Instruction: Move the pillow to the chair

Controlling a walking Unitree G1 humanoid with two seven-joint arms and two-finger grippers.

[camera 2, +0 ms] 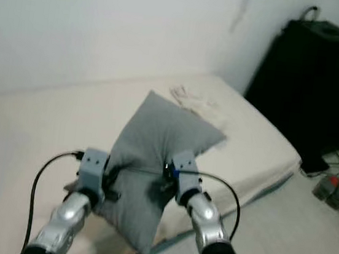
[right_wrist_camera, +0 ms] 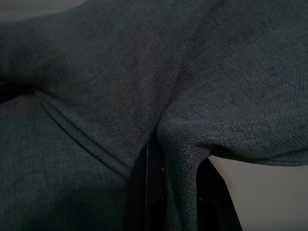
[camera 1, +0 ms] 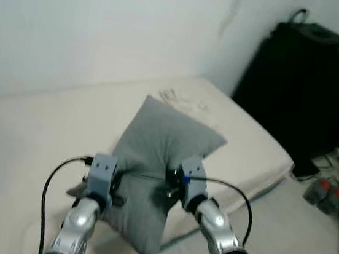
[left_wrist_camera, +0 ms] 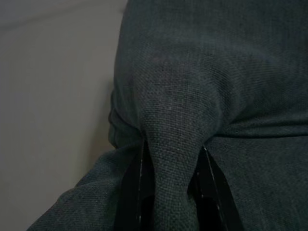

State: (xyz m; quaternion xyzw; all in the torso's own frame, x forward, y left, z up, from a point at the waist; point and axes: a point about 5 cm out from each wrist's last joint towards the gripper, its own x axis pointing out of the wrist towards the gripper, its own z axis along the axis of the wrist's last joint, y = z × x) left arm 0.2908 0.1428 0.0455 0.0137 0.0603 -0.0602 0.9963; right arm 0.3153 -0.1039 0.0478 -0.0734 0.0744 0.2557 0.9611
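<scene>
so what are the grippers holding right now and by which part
The grey pillow, a pinched fold of its fabric in each: left gripper at its left side, right gripper at its right.

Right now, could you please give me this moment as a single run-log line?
stage: carrying | object: grey pillow lifted over bed | left gripper: pinching fabric | right gripper: pinching fabric | chair: not reached

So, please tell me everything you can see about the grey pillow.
The grey pillow is square, of woven cloth that looks coarse, and soft enough to crease where it is pinched. It is held up above the cream bed, tilted with one corner pointing away and one hanging down. The left end effector and the right end effector each clamp a fold of its fabric between black fingers, one on each side. A seam runs across it between them.
</scene>
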